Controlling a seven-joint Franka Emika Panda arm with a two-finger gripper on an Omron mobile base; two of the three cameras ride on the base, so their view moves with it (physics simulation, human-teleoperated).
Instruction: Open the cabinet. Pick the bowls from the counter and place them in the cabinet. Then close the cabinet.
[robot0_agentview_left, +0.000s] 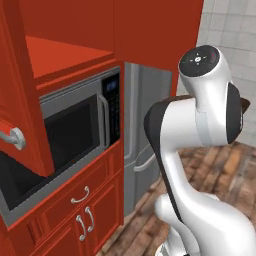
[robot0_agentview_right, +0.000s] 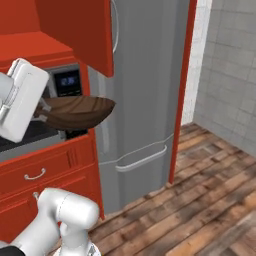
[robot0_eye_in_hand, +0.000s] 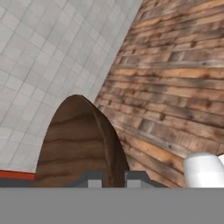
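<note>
1. The gripper (robot0_eye_in_hand: 113, 178) is clenched on the rim of the dark brown bowl (robot0_agentview_right: 77, 112); in the hand view its two finger tips (robot0_eye_in_hand: 91, 178) sit either side of the bowl's edge.
2. The bowl is held in the air, clear of any surface. In the right base view it juts sideways from the white hand, its hollow facing up, in front of the microwave (robot0_agentview_left: 65, 135) and the edge of the fridge (robot0_agentview_right: 145, 100).
3. In the left base view the white arm (robot0_agentview_left: 200, 150) hides nearly all of the bowl; a small brown sliver (robot0_agentview_left: 244, 105) shows past its right side.
4. Behind the bowl, the microwave sits in a red surround, its control panel (robot0_agentview_right: 67, 82) just above the bowl's rim.
5. Below the microwave is a red drawer (robot0_agentview_right: 37, 172) with a short curved handle, and under it small red doors (robot0_agentview_left: 85, 220).
6. Above, the cabinet (robot0_agentview_left: 65, 55) stands open: one red door (robot0_agentview_left: 22, 95) swings out at the left with its silver handle (robot0_agentview_left: 14, 136) showing, and the red shelf inside is bare.
7. Farther off lie the wooden floor (robot0_agentview_right: 200, 200) and the pale tiled wall (robot0_agentview_right: 230, 70).
</note>
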